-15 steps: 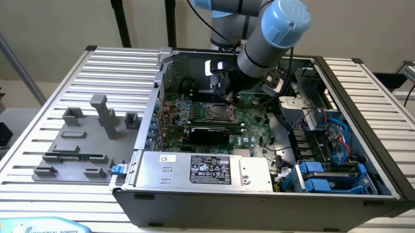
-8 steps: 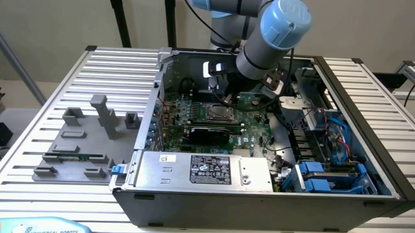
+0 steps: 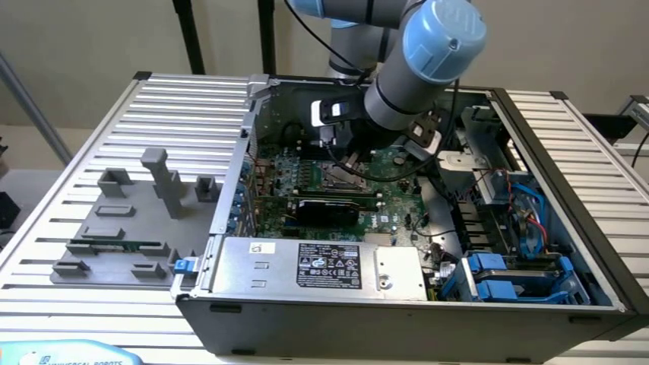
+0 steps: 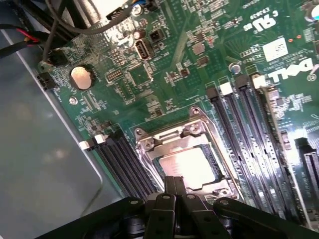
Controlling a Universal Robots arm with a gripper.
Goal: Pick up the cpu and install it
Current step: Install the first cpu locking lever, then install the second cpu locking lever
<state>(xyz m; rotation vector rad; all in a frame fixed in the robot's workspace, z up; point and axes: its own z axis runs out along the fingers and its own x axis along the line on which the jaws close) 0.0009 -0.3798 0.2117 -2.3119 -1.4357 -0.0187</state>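
Reaching down into the open computer case [image 3: 406, 304], the arm [image 3: 406, 68] entered from the top centre of the exterior view, its blue-capped joint above the motherboard [image 3: 335, 190]. The case walls hemmed the board on all sides, with the power supply [image 3: 315, 266] along the lower edge and blue cables [image 3: 517, 220] at the exterior view's right; open room lay mainly straight above the board. The ribbed worktop [image 3: 182, 114] carried grey fixture blocks [image 3: 152, 190] at the exterior view's left, well apart from the arm. In the wrist view the end effector [image 4: 175, 191] pointed down at the board, its two dark fingers [image 4: 169, 185] pressed together with nothing between them. The cpu [image 4: 187, 167] sat inside the metal socket frame [image 4: 149, 149], silvery top up, just beyond the fingertips. Black memory slots [image 4: 249, 129] flanked the socket on both sides.
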